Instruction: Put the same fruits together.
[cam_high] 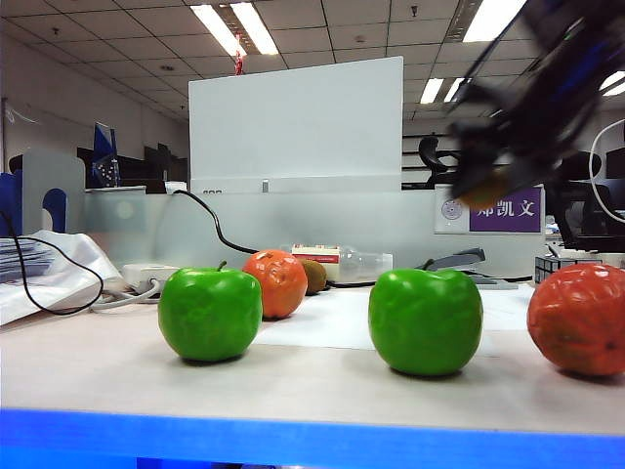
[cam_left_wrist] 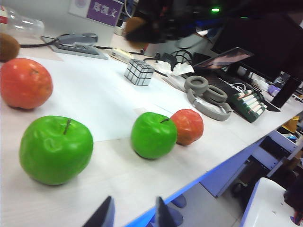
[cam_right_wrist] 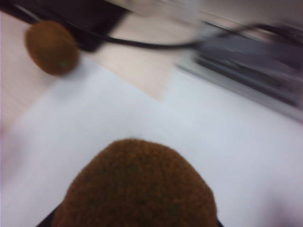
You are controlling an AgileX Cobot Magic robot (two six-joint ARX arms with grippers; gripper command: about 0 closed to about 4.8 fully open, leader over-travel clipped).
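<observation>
From my exterior cam, using the white sheet (cam_high: pixel 337 318) on the desk (cam_high: pixel 312 386) as reference.

Left green apple (cam_high: pixel 210 314) sits just off the sheet's left front corner, upright, stem up. Behind it, at the sheet's back-left edge, an orange-red fruit (cam_high: pixel 277 282), with a brown kiwi (cam_high: pixel 313 277) just beside it on its right; can't tell if those two touch. Second green apple (cam_high: pixel 426 320) is at the sheet's front edge, right of centre. Second orange-red fruit (cam_high: pixel 580 319) is past the sheet's right edge, well apart from the first one.

Left hand (cam_left_wrist: pixel 131 215): only the two dark fingertips show in its wrist cam, low near the desk's front edge, off the sheet. They stand apart with a gap between and nothing in it.

Right hand (cam_high: pixel 488 186): blurred dark shape high above the sheet's back-right area. A second brown kiwi (cam_right_wrist: pixel 135 187) fills the near part of its wrist cam, sitting right at the hand, with the sheet below it; I read that as held. Fingers themselves aren't visible there. The other kiwi shows in that same cam, near the sheet's far corner on bare desk.

Left wrist cam also shows a silver mirror cube (cam_left_wrist: pixel 139 72) at the sheet's far-right edge.
</observation>
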